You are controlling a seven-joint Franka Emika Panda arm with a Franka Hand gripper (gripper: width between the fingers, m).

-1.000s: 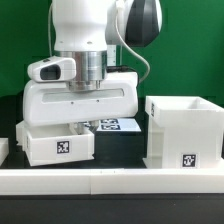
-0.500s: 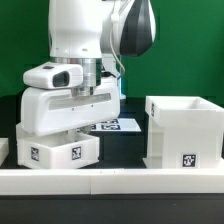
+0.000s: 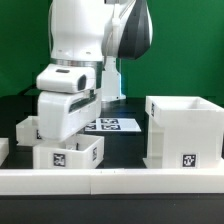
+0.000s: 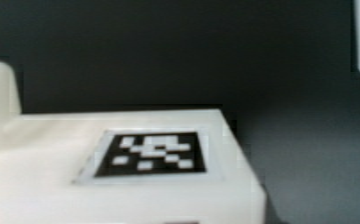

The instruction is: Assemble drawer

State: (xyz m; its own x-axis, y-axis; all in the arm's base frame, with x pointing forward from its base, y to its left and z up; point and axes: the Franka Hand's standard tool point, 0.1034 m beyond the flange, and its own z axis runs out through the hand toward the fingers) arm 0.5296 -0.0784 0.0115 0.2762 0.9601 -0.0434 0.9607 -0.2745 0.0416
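Note:
The tall hollow white housing (image 3: pixel 185 135) stands at the exterior view's right, with a tag low on its front. My gripper (image 3: pixel 63 138) reaches down into a small white tray (image 3: pixel 72 153) at the exterior view's left and is shut on its wall. The fingertips are hidden by the tray. The tray sits low at the table, with a tag on its front face. A second tray (image 3: pixel 26 130) shows partly behind it. In the wrist view the held tray's white face and tag (image 4: pixel 150 153) fill the lower left of the frame, and no finger shows clearly.
The marker board (image 3: pixel 112 125) lies flat on the dark table behind the trays. A long low white rail (image 3: pixel 120 181) runs along the front edge. A small white piece (image 3: pixel 3 150) sits at the far left edge.
My gripper has swung toward the exterior view's left and turned. The held tray has moved a little right and turned. The housing has not moved.

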